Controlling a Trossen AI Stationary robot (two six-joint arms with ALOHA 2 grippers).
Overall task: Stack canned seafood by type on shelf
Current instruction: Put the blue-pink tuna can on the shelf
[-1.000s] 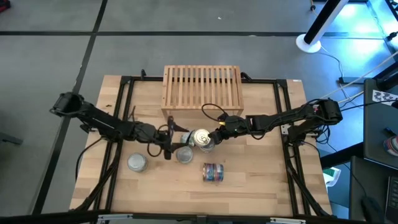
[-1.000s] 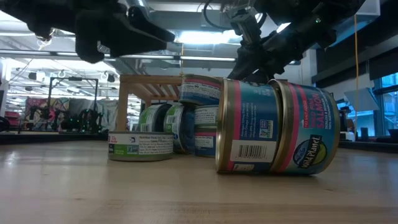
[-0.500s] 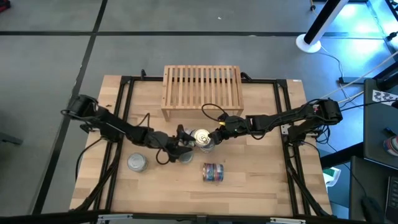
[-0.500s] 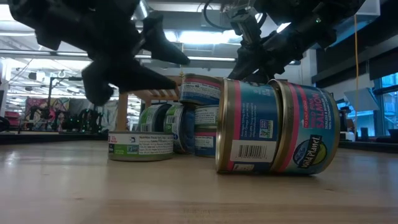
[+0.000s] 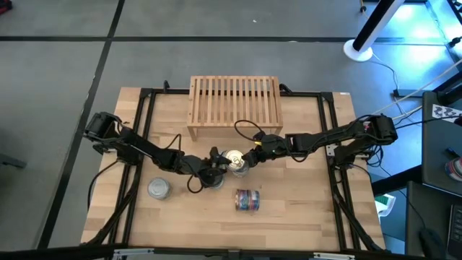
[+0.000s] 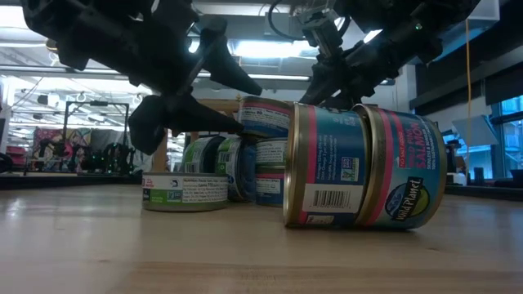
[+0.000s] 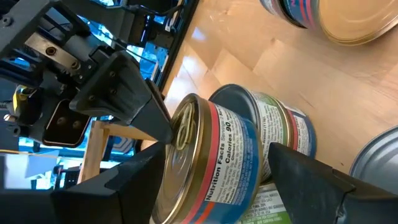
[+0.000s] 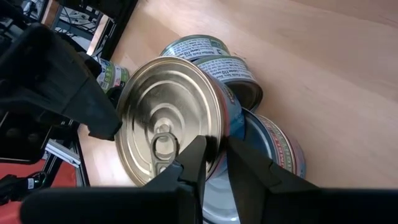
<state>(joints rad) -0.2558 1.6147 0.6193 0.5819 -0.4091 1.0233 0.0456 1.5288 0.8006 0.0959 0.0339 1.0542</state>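
we see the bench evenly lit from overhead, with soft, faint shadows. a cold blue glow spills over the floor at the far right corner. from bench height, bright ceiling lights turn the arms into black silhouettes. glare streaks the gold lid, and the near fingers are dark and blurred.

left gripper hides most of the tins beneath it; possibly two there.

A grey floor crossed by dark seams surrounds the light-wood desk; bright ceiling lights and blue-lit windows beyond.
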